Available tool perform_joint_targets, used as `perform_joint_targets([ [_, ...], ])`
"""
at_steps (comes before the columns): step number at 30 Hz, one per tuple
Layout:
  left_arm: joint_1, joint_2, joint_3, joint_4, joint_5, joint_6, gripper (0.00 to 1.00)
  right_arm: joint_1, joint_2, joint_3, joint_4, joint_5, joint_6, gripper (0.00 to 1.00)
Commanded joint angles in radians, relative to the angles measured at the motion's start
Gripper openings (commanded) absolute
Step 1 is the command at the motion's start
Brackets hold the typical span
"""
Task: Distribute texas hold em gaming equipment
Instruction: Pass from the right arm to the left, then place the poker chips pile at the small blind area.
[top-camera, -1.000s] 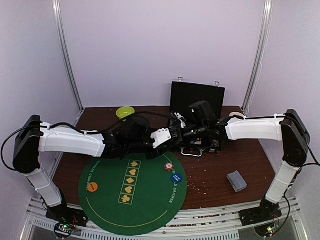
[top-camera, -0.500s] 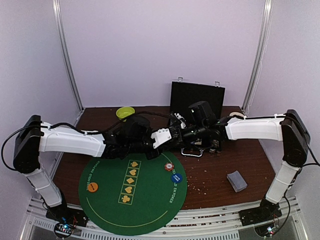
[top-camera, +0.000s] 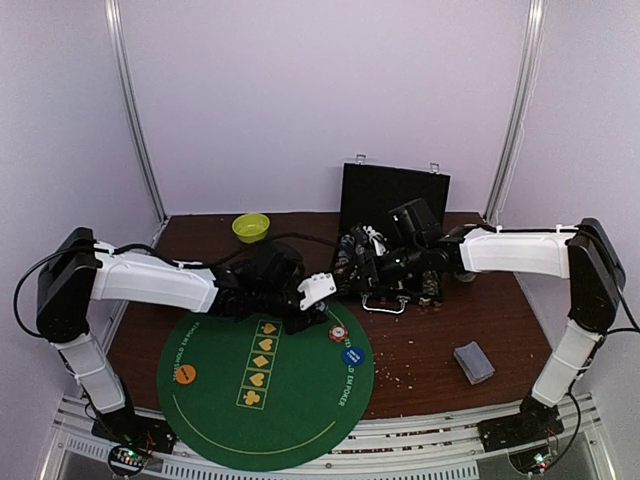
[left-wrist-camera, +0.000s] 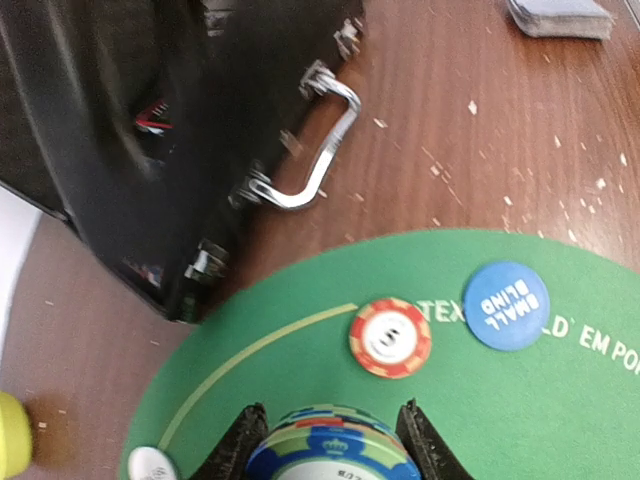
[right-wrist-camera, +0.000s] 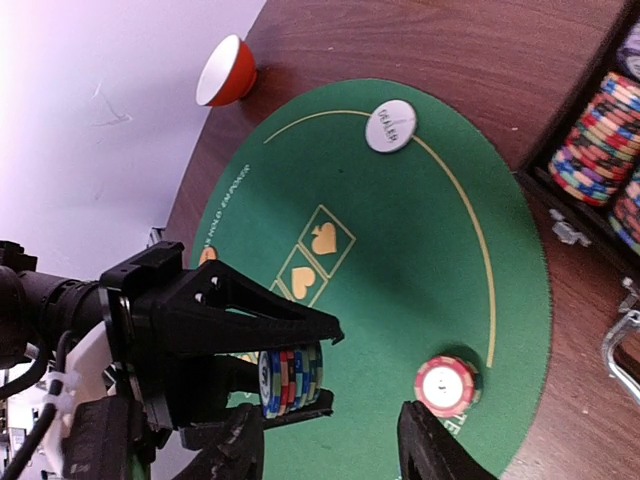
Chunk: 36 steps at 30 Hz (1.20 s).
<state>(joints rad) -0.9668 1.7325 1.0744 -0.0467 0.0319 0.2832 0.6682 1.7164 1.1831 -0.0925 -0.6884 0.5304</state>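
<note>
Now, from above: the left arm (top-camera: 150, 280) and right arm (top-camera: 510, 250) have just parted near the case (top-camera: 395, 200) at 12 o'clock on the counter (top-camera: 440, 340). The left has swung back over the green mat (top-camera: 220, 400), at its 1 o'clock edge.

Left wrist: the left end effector (left-wrist-camera: 332, 428) is clamped on the chip stack (left-wrist-camera: 330, 455), with a red chip (left-wrist-camera: 390, 337) ahead at 1 o'clock.

Right wrist: the right end effector (right-wrist-camera: 335, 440) has spread and is empty. Handover done, I'd say; the stack looks ready to go down on the mat.

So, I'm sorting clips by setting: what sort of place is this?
Probably a robot test cell staged for poker: plain lilac walls, a left arm and right arm mounted at a wooden table, a green hold'em mat and a black chip case.
</note>
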Motion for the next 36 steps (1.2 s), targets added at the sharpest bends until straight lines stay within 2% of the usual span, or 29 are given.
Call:
perform_joint_targets([
  [1,-0.002,0.048,0.003,-0.045,0.104,-0.051,0.0,-0.052,-0.084,-0.032,-0.101,0.113,-0.065,0.48],
  [9,-0.052,0.13,0.021,-0.063,0.131,-0.026,0.0,-0.138,-0.168,-0.084,-0.186,0.247,-0.125,0.49],
  [21,-0.052,0.229,0.1,-0.049,0.165,-0.003,0.0,-0.142,-0.19,-0.087,-0.228,0.285,-0.165,0.49],
  [29,-0.052,0.227,0.085,-0.089,0.158,0.038,0.11,-0.142,-0.202,-0.076,-0.242,0.295,-0.171,0.49],
  [33,-0.052,0.229,0.074,-0.113,0.164,0.066,0.12,-0.142,-0.212,-0.074,-0.25,0.312,-0.179,0.49],
  [36,-0.052,0.234,0.072,-0.125,0.159,0.086,0.19,-0.142,-0.216,-0.073,-0.25,0.308,-0.179,0.49],
])
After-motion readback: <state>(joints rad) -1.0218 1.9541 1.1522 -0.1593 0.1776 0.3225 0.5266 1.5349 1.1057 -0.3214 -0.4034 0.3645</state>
